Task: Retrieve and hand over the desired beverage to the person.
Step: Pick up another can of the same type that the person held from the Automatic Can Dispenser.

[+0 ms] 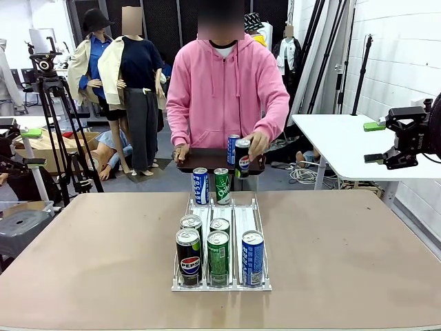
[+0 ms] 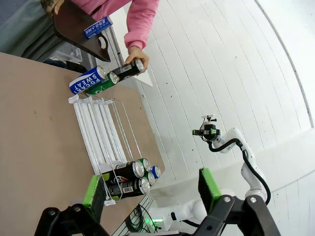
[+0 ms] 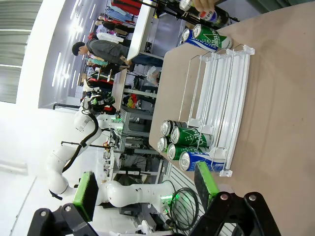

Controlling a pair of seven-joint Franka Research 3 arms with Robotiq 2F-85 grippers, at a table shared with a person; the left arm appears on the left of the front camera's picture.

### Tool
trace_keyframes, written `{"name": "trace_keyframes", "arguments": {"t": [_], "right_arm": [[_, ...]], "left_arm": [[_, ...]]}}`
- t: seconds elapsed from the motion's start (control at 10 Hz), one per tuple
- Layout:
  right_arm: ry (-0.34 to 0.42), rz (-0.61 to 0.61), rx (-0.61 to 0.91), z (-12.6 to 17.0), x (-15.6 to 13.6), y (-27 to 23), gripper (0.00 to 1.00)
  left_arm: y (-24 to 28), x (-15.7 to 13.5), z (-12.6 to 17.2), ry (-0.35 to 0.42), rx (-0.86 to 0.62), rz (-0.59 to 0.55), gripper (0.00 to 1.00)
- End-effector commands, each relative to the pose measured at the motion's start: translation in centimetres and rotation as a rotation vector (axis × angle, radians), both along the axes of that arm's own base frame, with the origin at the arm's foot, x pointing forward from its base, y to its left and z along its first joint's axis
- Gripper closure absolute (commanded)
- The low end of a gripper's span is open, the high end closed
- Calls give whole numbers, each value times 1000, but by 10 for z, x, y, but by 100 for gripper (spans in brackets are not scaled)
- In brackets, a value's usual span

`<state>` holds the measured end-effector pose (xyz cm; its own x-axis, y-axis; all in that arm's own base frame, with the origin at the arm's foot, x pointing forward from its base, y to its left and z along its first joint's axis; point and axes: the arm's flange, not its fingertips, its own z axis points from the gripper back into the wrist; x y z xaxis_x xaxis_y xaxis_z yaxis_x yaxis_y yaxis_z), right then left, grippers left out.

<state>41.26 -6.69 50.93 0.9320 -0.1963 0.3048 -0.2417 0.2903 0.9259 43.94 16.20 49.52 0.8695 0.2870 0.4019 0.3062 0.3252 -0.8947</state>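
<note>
Room: a workshop with white panelled walls, a white side table point(image 1: 337, 141) at the right and a camera tripod point(image 1: 48, 103) at the left.
Surface: a tan table point(image 1: 358, 262), bare around the rack.
Person: the person point(image 1: 220, 89) stands at the far edge of the table, facing the robot, in a pink hooded sweatshirt zipped over a white top.
Person's hands: one hand point(image 1: 181, 154) holds a dark tray point(image 1: 200, 160) level at waist height; the other hand point(image 1: 258, 143) grips the top of a black cola can point(image 1: 242, 158) at the tray's front edge, just above the far end of the rack. Whether that can touches the tray I cannot tell.
Tray: one blue can point(image 1: 233, 148) stands upright on it.
Left gripper: the left gripper point(image 2: 151, 186) has its jaws spread wide, holds nothing and hangs off the table's left side, well apart from the rack.
Right gripper: the right gripper point(image 3: 146, 187) is also spread wide and empty, off the table's right side near the white side table.
Rack: a clear three-lane can rack point(image 1: 242, 221) lies in the middle of the table, lanes running toward the person.
Near end of rack: a black cola can point(image 1: 188, 256), a green can point(image 1: 218, 256) and a blue can point(image 1: 253, 257) stand side by side; a second black can point(image 1: 191, 223) and a second green can point(image 1: 220, 225) stand just behind the first two.
Far end of rack: a blue Pocari Sweat can point(image 1: 200, 186) and a green can point(image 1: 222, 186) stand upright, touching or nearly so.
</note>
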Motion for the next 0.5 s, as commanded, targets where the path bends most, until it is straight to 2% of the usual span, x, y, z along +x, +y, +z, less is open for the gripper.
{"name": "trace_keyframes", "arguments": {"t": [0.0,0.4], "right_arm": [[3,4,-9,0,1,0,0],[3,4,-9,0,1,0,0]], "left_arm": [[0,-2,1,-5,-6,-7,0],[0,-2,1,-5,-6,-7,0]]}}
